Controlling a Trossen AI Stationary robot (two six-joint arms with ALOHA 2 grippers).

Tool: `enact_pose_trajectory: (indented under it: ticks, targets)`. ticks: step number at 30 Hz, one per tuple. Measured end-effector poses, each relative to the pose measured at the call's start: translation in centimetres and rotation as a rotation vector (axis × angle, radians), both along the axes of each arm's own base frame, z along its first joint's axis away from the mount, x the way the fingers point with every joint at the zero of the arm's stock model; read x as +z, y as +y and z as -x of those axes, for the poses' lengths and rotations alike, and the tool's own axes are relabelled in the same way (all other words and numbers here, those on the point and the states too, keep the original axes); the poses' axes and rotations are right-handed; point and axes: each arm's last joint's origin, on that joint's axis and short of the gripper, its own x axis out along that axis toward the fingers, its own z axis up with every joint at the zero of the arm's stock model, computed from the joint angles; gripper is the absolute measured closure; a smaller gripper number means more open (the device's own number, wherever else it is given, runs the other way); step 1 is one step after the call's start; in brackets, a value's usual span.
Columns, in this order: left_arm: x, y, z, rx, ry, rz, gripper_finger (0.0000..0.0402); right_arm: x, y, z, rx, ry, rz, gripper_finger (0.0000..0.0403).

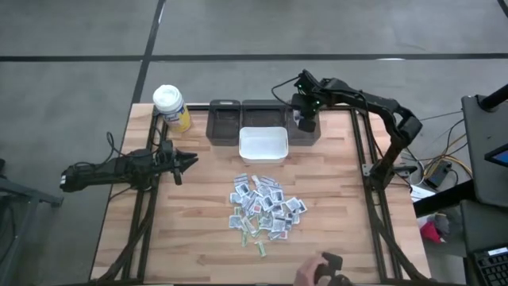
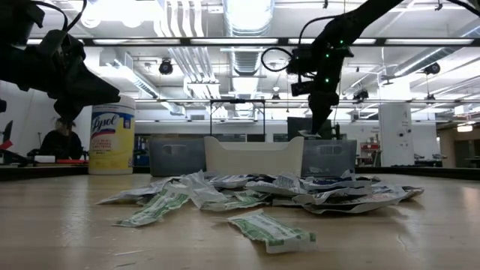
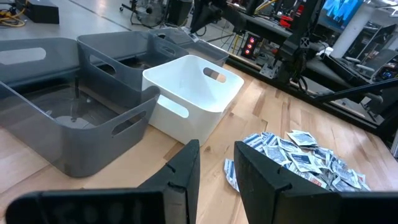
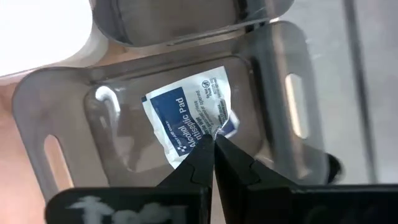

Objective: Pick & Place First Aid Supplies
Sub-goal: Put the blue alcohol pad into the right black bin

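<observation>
Three grey plastic bins [image 1: 224,121] stand in a row at the far edge of the wooden worktop [image 1: 198,230], with one white bin [image 1: 263,145] just in front of them; all four have cut-out handle slots. Dozens of first aid supplies [image 1: 263,208], too many to count, lie heaped in the worktop's middle: small flat crinkled paper packets, mostly white with blue, red or green print. One more packet [image 4: 189,118], white with a blue band reading "Alcohol Pad", hangs over the rightmost grey bin [image 4: 155,99], pinched at one edge. The right gripper [image 4: 213,144] is what grasps it, its jaws clenched on the paper's edge above that bin. The left gripper [image 3: 214,171] hovers over the worktop's left side, pointed toward the bins, its jaws partly apart and holding nothing. One yellow wipes canister [image 1: 172,107] with a white cap stands at the far left corner.
</observation>
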Motion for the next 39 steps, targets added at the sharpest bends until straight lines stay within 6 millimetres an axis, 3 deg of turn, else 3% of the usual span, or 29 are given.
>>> enact_pose_trajectory:
  ticks: [8,16,26,29,32,35,39]
  targets:
    - [0.0,0.0,0.0,0.000,0.000,0.000,0.0307,-2.8,-0.5,-0.4,0.000,0.052,-0.067,0.0394]
    - [0.0,0.0,0.0,0.000,0.000,0.000,0.0307,-3.3,-1.0,-0.5,-0.008,0.039,-0.055,0.0391]
    - [0.0,0.0,0.0,0.000,0.000,0.000,0.0307,-4.5,-1.1,0.5,-0.034,0.072,-0.078,0.0314]
    - [0.0,0.0,0.0,0.000,0.000,0.000,0.0307,-3.9,-0.8,0.3,-0.037,0.071,-0.052,0.0295]
    - [0.0,0.0,0.0,0.000,0.000,0.000,0.0307,-1.4,-0.1,-0.1,-0.061,-0.014,0.002,0.0283]
    - [0.0,0.0,0.0,0.000,0.000,0.000,0.0307,0.8,1.1,-0.2,-0.105,-0.082,0.017,0.0275]
    - [0.0,0.0,0.0,0.000,0.000,0.000,0.0307,1.9,3.3,0.2,-0.134,-0.060,-0.032,0.0268]
